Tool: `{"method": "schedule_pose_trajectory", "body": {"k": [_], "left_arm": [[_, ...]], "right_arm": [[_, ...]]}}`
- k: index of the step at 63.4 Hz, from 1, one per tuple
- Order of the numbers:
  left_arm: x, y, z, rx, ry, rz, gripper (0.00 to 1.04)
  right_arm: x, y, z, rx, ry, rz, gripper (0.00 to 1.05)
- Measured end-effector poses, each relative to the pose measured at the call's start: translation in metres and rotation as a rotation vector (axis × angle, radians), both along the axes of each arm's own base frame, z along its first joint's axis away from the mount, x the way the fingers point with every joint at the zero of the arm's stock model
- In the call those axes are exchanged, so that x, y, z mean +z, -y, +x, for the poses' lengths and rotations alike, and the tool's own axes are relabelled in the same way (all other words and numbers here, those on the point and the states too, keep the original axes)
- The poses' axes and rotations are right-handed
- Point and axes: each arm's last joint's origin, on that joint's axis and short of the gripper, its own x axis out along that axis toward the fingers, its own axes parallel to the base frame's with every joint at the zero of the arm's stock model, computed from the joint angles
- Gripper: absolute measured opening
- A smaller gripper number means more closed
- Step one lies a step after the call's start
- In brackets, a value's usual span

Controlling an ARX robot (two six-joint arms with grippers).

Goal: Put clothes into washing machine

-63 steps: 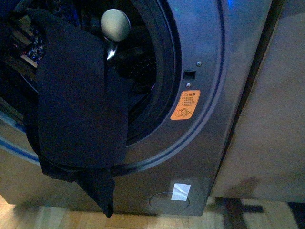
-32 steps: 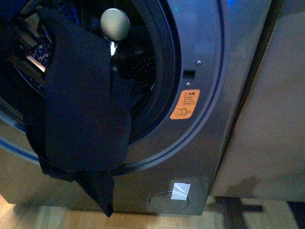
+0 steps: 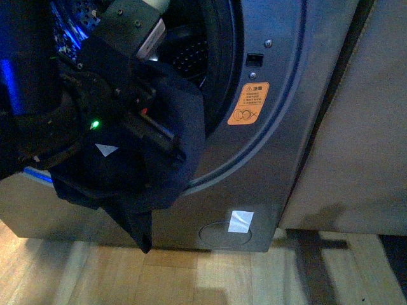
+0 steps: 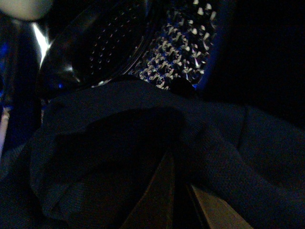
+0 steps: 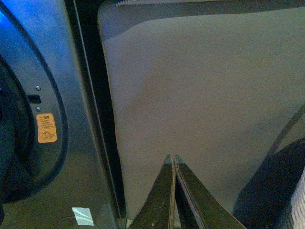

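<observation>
The clothes (image 3: 166,166), a dark navy garment with a small white tag (image 3: 105,150), hang bunched over the lower rim of the washing machine's (image 3: 270,159) round porthole. One end dangles toward the floor. My left arm (image 3: 108,89) reaches across the opening, and its fingertips are buried in the fabric. In the left wrist view my left gripper (image 4: 175,160) is shut on the clothes (image 4: 119,138), with the perforated steel drum (image 4: 183,45) just beyond. My right gripper (image 5: 172,160) is shut and empty, in front of the beige panel (image 5: 205,86).
The orange warning sticker (image 3: 248,103) is on the machine's front, right of the porthole, and the blue-white label is lower down. The plain beige panel (image 3: 356,127) stands to the machine's right. A dark gap (image 5: 90,105) separates the two. There is wooden floor (image 3: 210,279) below.
My left arm has swung into the front view across the porthole. The clothes, which were draped flat over the rim, are now bunched up and pulled toward the opening.
</observation>
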Motion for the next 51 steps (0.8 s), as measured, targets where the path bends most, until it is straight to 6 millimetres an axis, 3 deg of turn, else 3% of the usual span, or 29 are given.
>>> {"method": "schedule_pose_trajectory", "body": {"k": [7,17,26,36,51], "left_arm": [[-0.004,-0.004,0.002,0.063,-0.093,-0.082,0.04],[-0.012,-0.009,-0.01,0.12,-0.175,-0.018,0.04],[-0.006,-0.014,-0.026,0.118,0.141,0.251,0.04],[0.01,-0.013,-0.03,0.084,0.454,0.515,0.04],[0.011,-0.011,-0.032,0.077,0.519,0.566,0.04]], "right_arm": [[0.0,0.0,0.0,0.0,0.0,0.0,0.02],[0.0,0.0,0.0,0.0,0.0,0.0,0.02],[0.0,0.0,0.0,0.0,0.0,0.0,0.02],[0.0,0.0,0.0,0.0,0.0,0.0,0.02],[0.0,0.0,0.0,0.0,0.0,0.0,0.02]]}}
